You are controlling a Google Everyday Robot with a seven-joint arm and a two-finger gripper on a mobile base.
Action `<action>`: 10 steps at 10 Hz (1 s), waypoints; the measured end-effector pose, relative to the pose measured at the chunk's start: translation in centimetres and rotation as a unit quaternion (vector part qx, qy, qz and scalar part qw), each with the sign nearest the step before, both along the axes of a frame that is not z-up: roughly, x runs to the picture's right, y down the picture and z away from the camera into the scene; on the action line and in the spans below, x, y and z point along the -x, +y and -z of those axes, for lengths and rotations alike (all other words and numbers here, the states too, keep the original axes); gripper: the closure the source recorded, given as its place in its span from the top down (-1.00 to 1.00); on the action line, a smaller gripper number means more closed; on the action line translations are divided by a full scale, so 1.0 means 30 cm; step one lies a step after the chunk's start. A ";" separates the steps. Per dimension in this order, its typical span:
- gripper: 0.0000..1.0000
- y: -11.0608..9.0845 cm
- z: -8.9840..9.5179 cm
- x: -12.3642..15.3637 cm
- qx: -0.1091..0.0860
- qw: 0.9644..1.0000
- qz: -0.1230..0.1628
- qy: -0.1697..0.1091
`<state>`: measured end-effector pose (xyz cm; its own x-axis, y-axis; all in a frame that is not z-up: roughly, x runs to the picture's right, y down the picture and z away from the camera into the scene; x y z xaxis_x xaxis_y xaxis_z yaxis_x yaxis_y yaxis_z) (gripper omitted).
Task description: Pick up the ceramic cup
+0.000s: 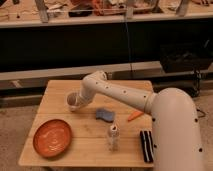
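The ceramic cup [73, 100] is small and cream-white with a wide mouth. It is at the left middle of the wooden table [60, 90], just off the end of my arm. My gripper [80, 103] is at the cup's right side, low over the table and touching or around the cup; the arm hides it. The white arm reaches in from the lower right across the table.
An orange plate [52, 137] lies at the front left. A blue sponge-like object [105, 115] lies in the middle, an orange carrot-like piece [134, 116] to its right, a tall whitish shaker [113, 137] in front, a black striped object [145, 145] at the front right.
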<state>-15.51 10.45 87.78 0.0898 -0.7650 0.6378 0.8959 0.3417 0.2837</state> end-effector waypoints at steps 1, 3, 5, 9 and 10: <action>-0.99 -0.024 0.030 -0.002 -0.004 1.000 0.004 0.001; -0.99 -0.059 0.077 -0.004 -0.008 1.000 0.010 0.002; -0.99 -0.068 0.098 -0.006 -0.012 1.000 0.016 0.003; -0.99 -0.133 0.172 -0.019 -0.015 1.000 0.026 -0.002; -0.99 -0.145 0.186 -0.025 -0.015 0.999 0.029 -0.003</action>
<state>-14.77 6.11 82.20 0.0412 -0.7873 0.6151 0.9123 0.2806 0.2981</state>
